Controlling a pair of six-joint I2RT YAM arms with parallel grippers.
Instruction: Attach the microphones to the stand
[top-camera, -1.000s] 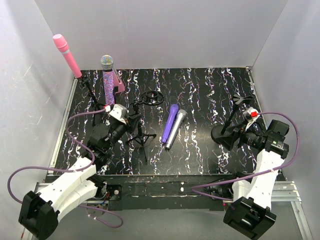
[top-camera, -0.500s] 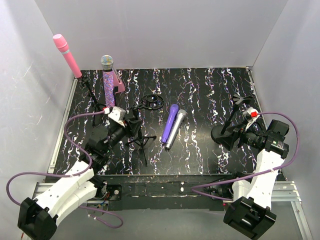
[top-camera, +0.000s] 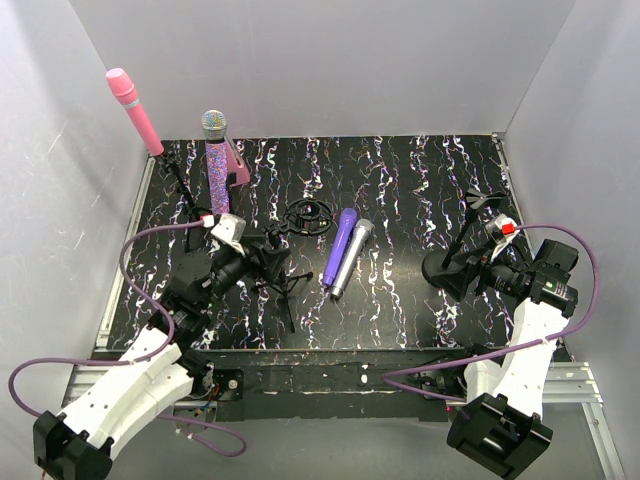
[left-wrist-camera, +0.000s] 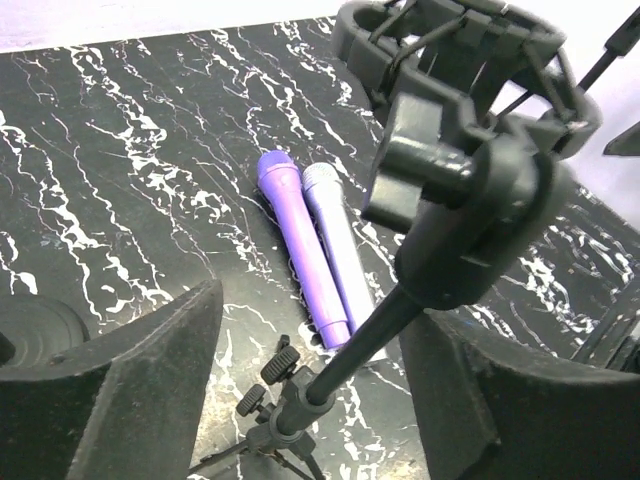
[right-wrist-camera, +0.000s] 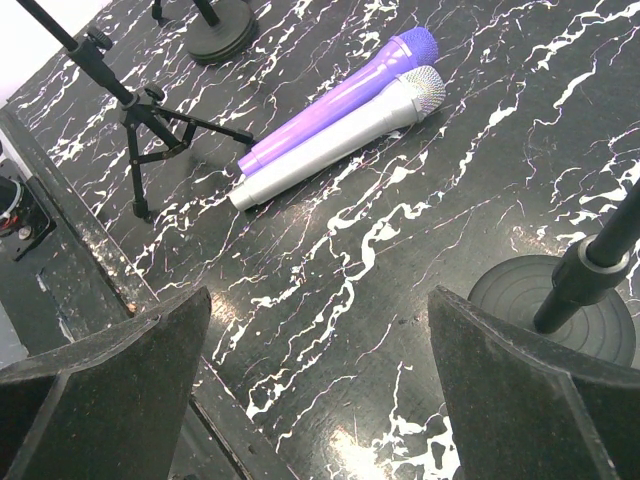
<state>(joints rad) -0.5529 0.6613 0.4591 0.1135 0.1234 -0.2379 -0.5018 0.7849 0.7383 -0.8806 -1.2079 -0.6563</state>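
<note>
The black marbled counter (top-camera: 420, 180) carries everything. A tripod stand (top-camera: 283, 278) with a ring cradle (top-camera: 306, 212) rises left of centre, and a round-based stand (right-wrist-camera: 520, 295) stands on the right. At the back left, the pink microphone (top-camera: 135, 108) and glittery purple microphone (top-camera: 215, 160) already sit in stands. The plain purple microphone (top-camera: 340, 243) and silver-grey microphone (top-camera: 352, 258) lie touching mid-counter. They are probably light, rigid, smooth and ready to roll, so mid-barrel looks the best hold. The left tool (left-wrist-camera: 320, 370) has its jaws apart around the tripod pole, gripping nothing, with the tripod legs between it and the pair. The right tool (right-wrist-camera: 320, 380) gapes wide and empty
</note>
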